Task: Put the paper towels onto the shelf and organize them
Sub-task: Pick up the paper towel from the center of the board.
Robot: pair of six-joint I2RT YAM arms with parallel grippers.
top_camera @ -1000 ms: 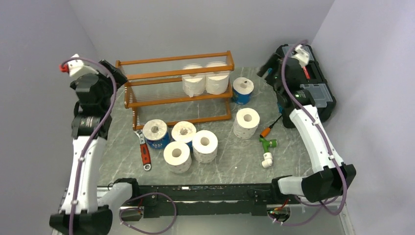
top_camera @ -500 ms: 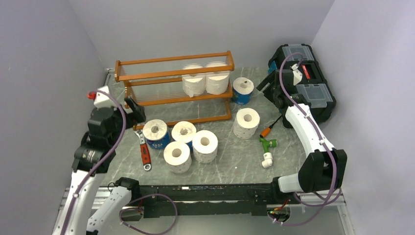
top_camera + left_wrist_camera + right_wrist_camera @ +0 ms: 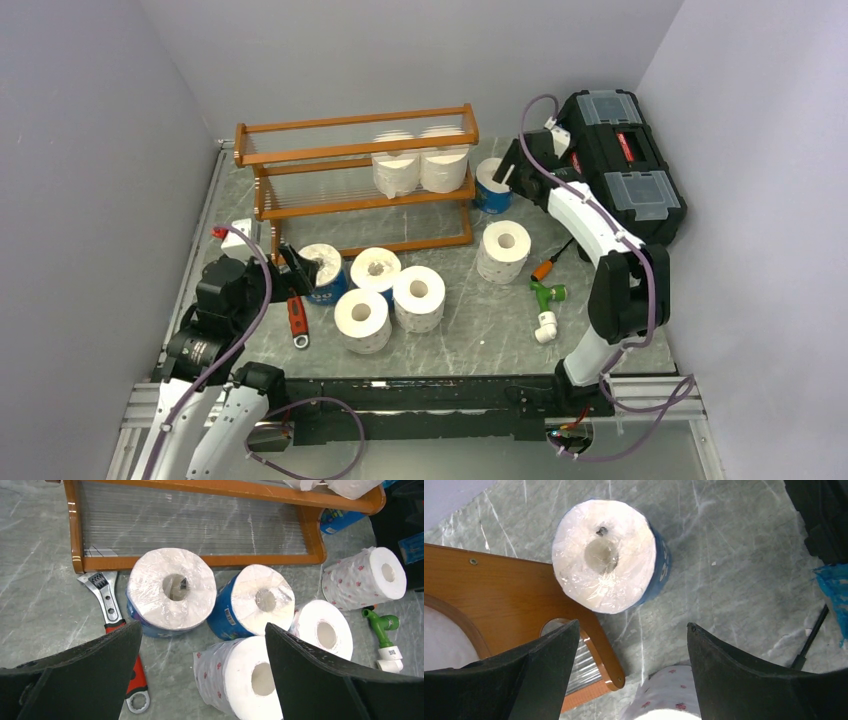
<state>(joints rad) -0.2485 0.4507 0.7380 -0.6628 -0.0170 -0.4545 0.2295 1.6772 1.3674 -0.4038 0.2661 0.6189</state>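
The shelf (image 3: pixel 350 205) stands at the back of the table. I can count only two paper towels (image 3: pixel 420 170) on it for certain, side by side at the right end of the middle tier. Pale shapes above them may be more rolls, but through the slats I cannot tell.

By my reckoning the job is in its early part, with six rolls still on the table. Four rolls (image 3: pixel 418 297) are bunched in front of the shelf, two in blue wrappers and two white. A printed white roll (image 3: pixel 503 250) stands apart to their right. A third blue-wrapped roll (image 3: pixel 495 185) sits upright just beside the shelf's right end.

My right gripper (image 3: pixel 631 626) hangs directly over that roll, jaws apart and holding nothing. My left gripper (image 3: pixel 202 630) is well above the table at the left edge of the front bunch, spread as wide as it goes and also empty, with the two blue-wrapped rolls ahead of its fingers. I judge each arm is lined up for a pick.

Plain pale lilac-grey walls (image 3: pixel 400 50) close in the back and both sides. The table (image 3: pixel 470 330) is grey with marble veining, smooth and flat.

A black toolbox (image 3: pixel 620 160) fills the far right corner. A red-handled adjustable wrench (image 3: pixel 294 312) lies just beside the leftmost blue roll. A green and white pipe fitting (image 3: pixel 546 305) and an orange-handled screwdriver (image 3: pixel 550 263) lie near the printed roll.
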